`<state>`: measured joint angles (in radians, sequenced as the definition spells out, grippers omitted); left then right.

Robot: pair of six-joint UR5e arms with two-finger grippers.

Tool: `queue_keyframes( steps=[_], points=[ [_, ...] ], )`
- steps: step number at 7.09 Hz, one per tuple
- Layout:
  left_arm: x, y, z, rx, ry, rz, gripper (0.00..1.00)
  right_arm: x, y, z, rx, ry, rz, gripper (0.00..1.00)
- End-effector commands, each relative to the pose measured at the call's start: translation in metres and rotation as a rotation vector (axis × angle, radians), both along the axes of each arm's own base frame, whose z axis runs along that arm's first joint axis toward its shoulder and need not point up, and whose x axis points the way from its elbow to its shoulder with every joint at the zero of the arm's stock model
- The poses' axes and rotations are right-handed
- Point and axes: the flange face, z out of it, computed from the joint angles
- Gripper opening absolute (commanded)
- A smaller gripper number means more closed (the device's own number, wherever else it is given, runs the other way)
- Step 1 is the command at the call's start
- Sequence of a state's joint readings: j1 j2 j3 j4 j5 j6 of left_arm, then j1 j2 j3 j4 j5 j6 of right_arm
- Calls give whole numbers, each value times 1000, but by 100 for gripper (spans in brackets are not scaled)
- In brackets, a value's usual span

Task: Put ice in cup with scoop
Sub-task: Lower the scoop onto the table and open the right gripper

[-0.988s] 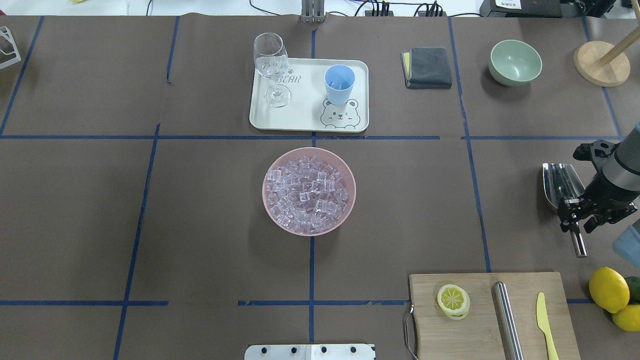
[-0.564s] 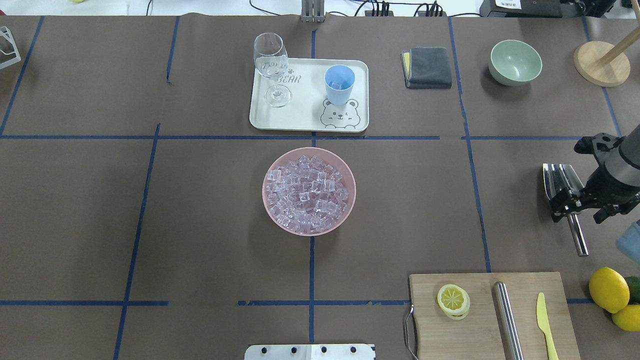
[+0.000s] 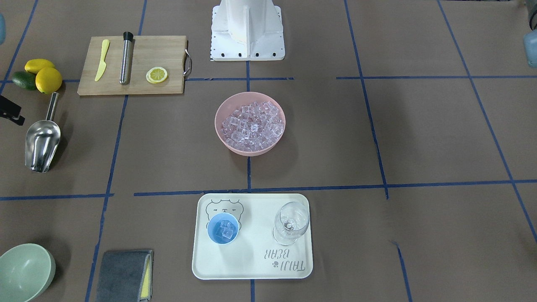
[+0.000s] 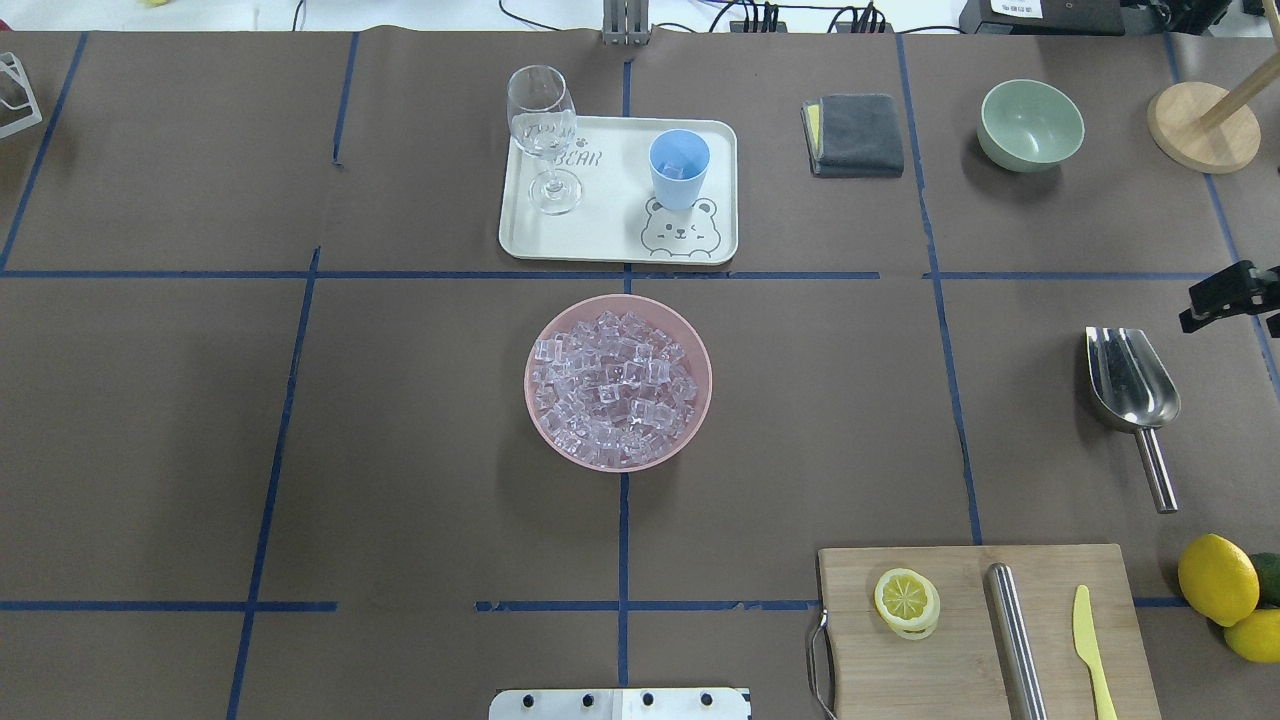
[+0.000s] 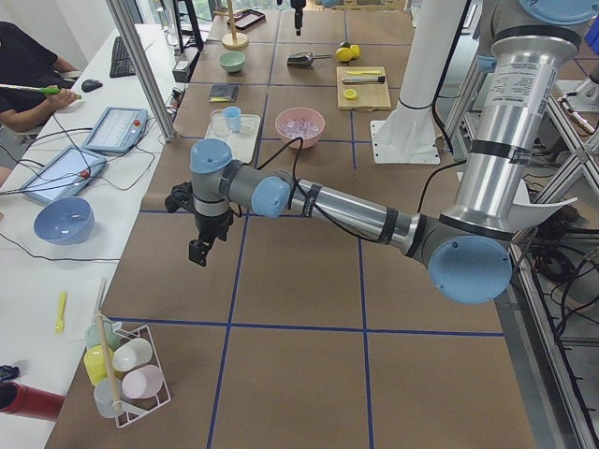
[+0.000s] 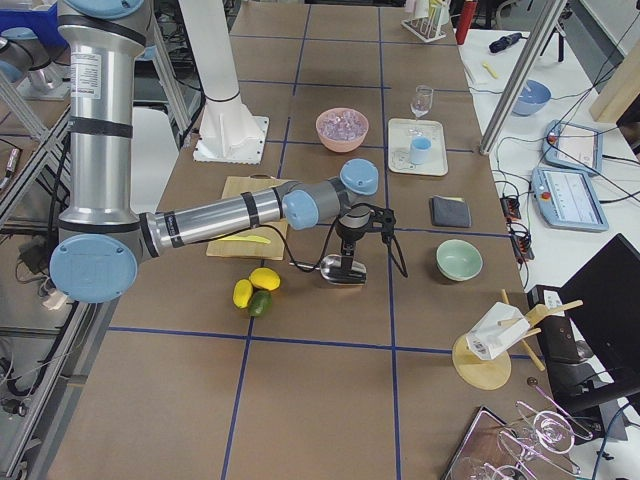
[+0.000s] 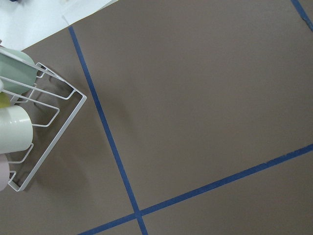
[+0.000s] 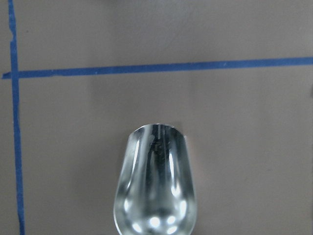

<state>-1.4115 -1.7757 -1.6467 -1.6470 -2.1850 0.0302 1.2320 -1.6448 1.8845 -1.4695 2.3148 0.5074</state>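
The steel scoop lies free on the table at the right, handle toward the robot; it also shows in the front view and the right wrist view. My right gripper is at the view's right edge, above and beyond the scoop, open and empty. The light-blue cup stands on the white tray with a few ice cubes in it. The pink bowl is full of ice. My left gripper hangs over bare table far to the left; it is open and empty.
A wine glass stands on the tray left of the cup. A cutting board with a lemon slice, a steel cylinder and a yellow knife lies front right, lemons beside it. A green bowl and a grey cloth sit back right.
My right gripper has let go of the scoop's handle, risen and moved away to the right edge. The scoop stays on the table.
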Motion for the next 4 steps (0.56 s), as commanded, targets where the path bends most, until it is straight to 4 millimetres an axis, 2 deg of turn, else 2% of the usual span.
queue_keyframes(
  steps=[1,2,3,4],
  points=[
    [-1,3,7,-24,40,11,100,67,-7,36,98,42,-15,100],
    [-13,4,8,-48,48,-9,100,98,-8,66,133,50,-52,100],
    [-42,6,12,-78,49,-56,100,120,-3,92,160,62,-90,100],
    [-71,11,17,-113,60,-99,100,136,7,103,144,34,-68,100]
  ],
)
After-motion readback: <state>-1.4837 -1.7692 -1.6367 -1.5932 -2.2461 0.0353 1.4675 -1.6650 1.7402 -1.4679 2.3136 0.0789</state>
